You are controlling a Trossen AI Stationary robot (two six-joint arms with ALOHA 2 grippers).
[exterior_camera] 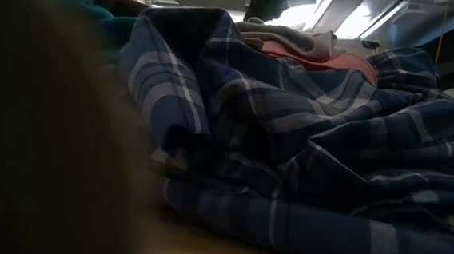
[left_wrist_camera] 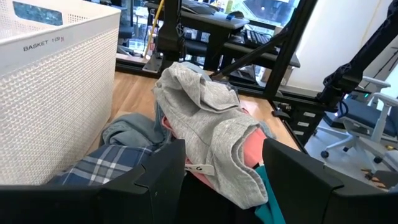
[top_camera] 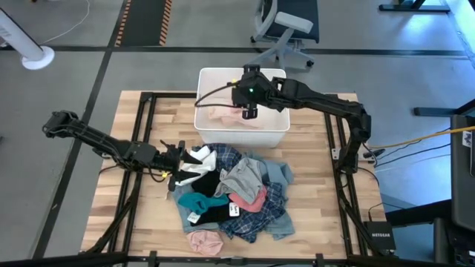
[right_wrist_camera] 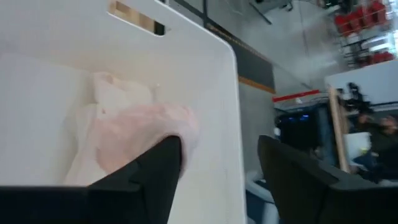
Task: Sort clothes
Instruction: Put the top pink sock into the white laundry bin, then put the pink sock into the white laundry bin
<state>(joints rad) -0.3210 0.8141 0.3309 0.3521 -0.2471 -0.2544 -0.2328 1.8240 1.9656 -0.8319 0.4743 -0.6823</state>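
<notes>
Open right gripper (top_camera: pixel 250 114) above pink garment (top_camera: pixel 231 116)

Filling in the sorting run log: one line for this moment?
right gripper: over bin, jaws open, pale pink garment below | left gripper: open at clothes pile

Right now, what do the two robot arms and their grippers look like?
Both arms are dark, slim and jointed. The left gripper and right gripper each end in two broad, flat black fingers, matte, with angular edges. A small green light glows on the right arm's wrist, and a black cable loops from that wrist over the white bin. I can see no markings on the arms.
</notes>
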